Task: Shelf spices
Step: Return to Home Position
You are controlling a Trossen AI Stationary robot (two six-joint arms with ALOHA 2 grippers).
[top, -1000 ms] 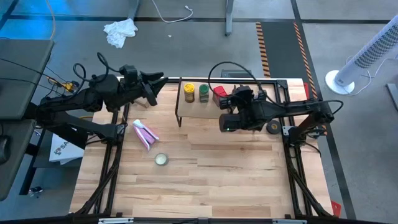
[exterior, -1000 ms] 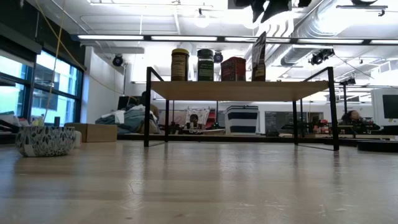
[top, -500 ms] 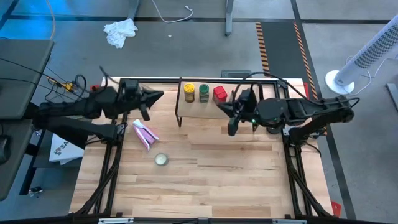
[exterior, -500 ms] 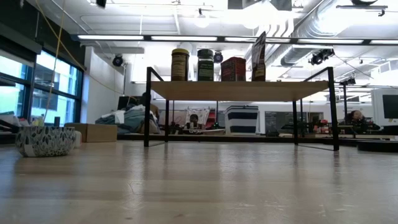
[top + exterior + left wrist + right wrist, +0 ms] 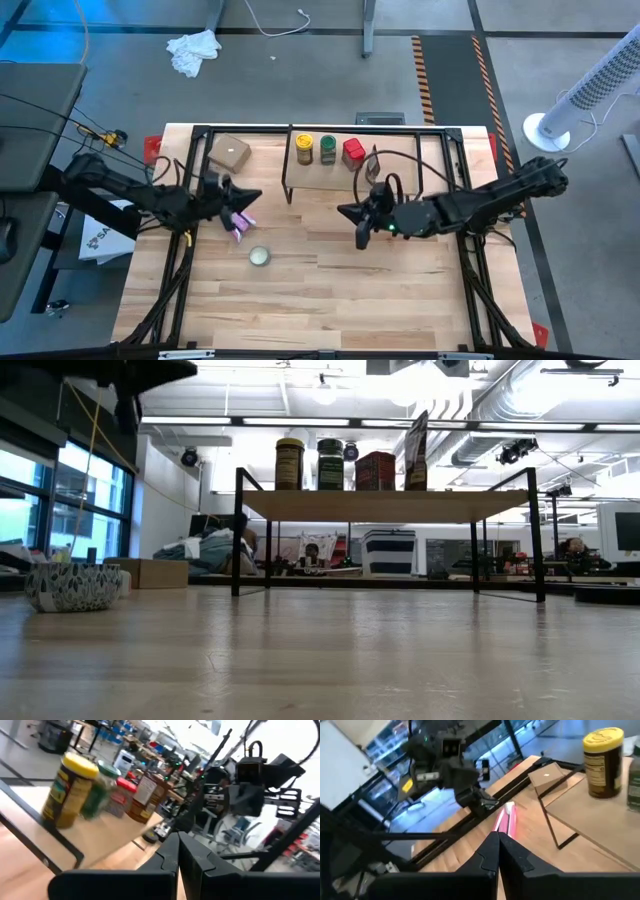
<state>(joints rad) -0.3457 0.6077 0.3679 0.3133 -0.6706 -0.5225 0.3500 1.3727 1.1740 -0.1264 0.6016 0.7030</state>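
Observation:
The shelf (image 5: 385, 165) stands on its black legs at the table's far middle. On its top board (image 5: 385, 505) stand, in a row, the yellow-lidded jar (image 5: 289, 464), the green-lidded jar (image 5: 330, 464) and the red container (image 5: 375, 471). The brown packet (image 5: 416, 452) stands upright on its lower edge beside them. My left gripper (image 5: 257, 193) hangs shut to the near left of the shelf, above the pink packet (image 5: 238, 222). My right gripper (image 5: 343, 211) hangs shut in front of the shelf's near side. Both hold nothing.
A pale round tin (image 5: 259, 256) lies near the table's middle left. A small cardboard box (image 5: 230, 152) sits at the far left, beside the shelf. A patterned bowl (image 5: 72, 586) shows at the left in the low view. Bare tabletop (image 5: 380, 290) spreads toward the near edge.
Both grippers have drawn back from the shelf toward the table's near edge and the left one has come lower. My left gripper's fingers have shut with nothing between them. My right gripper has left the space above the brown packet, which stays upright on the shelf.

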